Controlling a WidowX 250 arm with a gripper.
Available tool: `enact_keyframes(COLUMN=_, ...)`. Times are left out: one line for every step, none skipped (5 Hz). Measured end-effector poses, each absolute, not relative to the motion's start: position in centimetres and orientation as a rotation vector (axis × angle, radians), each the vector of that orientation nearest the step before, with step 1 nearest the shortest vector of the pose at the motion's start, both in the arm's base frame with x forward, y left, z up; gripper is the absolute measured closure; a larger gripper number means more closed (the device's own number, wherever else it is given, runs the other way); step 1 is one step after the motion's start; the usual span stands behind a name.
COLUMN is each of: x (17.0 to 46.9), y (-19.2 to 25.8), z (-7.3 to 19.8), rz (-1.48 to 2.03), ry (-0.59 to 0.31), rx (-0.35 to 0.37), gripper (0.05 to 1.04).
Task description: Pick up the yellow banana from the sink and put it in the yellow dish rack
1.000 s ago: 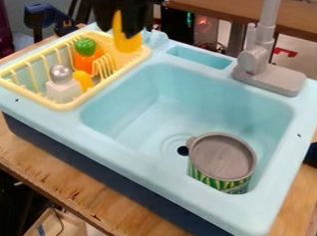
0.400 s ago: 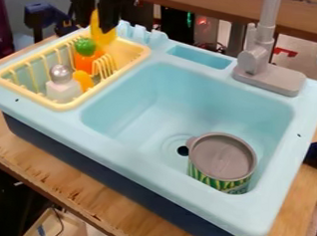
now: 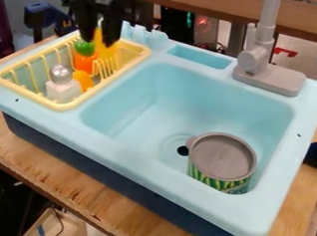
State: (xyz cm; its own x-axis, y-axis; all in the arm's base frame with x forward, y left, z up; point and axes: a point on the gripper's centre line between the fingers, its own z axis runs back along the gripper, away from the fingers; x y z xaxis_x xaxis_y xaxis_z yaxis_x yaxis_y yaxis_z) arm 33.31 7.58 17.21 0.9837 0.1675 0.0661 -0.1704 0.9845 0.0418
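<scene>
A light-blue toy sink [image 3: 136, 161] stands on a wooden bench [image 3: 26, 155]. Near its far left corner, the gripper [image 3: 100, 42] holds a yellow toy [image 3: 108, 51] over the far part of the cream dish rack [image 3: 58, 106]. Just beside it is an orange toy with a green top [image 3: 84, 61]; nearer the rack's front corner sits a silver-topped shaker [image 3: 62, 89]. A grey-lidded can [image 3: 222, 158] sits by the basin's near right corner, and a grey faucet [image 3: 264, 70] rises from the far right rim.
</scene>
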Motion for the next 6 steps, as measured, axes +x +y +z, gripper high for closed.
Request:
enact_keyframes(x=34.4, y=7.5, z=16.5, rz=0.182, ry=-0.034, rx=0.027, gripper=0.617)
enact_keyframes(x=34.8, y=7.4, z=15.1, rz=0.201, ry=0.019, rx=0.007, gripper=0.617)
enact_keyframes(x=35.3, y=7.2, z=14.5, rz=0.204, ry=0.035, rx=-0.016, gripper=0.617)
enact_keyframes(x=35.3, y=7.3, z=14.5, rz=0.224, ry=0.032, rx=-0.047, gripper=0.617)
enact_keyframes(x=35.3, y=7.5, z=13.8, rz=0.232, ry=0.048, rx=-0.063, gripper=0.545)
enact_keyframes(x=35.7, y=7.6, z=14.0, rz=0.235, ry=0.048, rx=-0.064, gripper=0.241)
